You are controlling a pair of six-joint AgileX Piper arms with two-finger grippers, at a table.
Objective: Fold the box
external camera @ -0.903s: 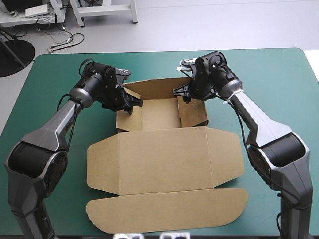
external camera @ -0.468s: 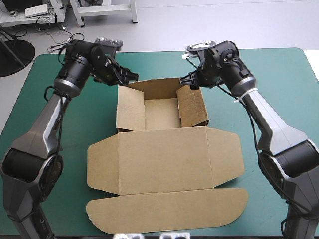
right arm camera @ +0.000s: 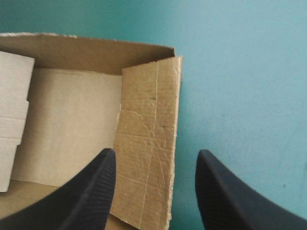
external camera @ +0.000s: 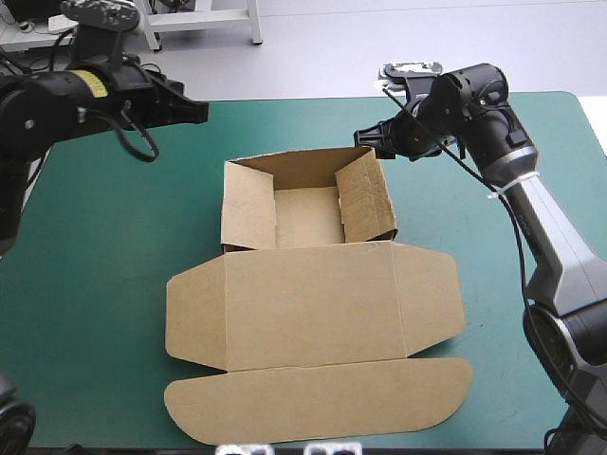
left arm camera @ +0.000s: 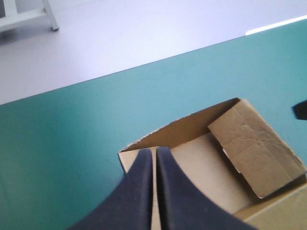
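Box of brown cut board (external camera: 313, 303): from above we see its lid flat; wrist views show raised walls, floor and side flaps. The left gripper (left arm camera: 154, 149) has black fingers together; the right gripper (right arm camera: 157, 152), apart.

The box (external camera: 313, 303) is brown, the cover (external camera: 95, 246) teal-green.

boxes: 1, you've got one brown box (external camera: 313, 303)
tables: 1, table (external camera: 85, 246) under the box
grippers: 2, left gripper (external camera: 201, 111) off box's far-left corner, right gripper (external camera: 368, 140) at its far-right corner
lid flaps (external camera: 194, 318): 3, two on box's sides, one on its near edge
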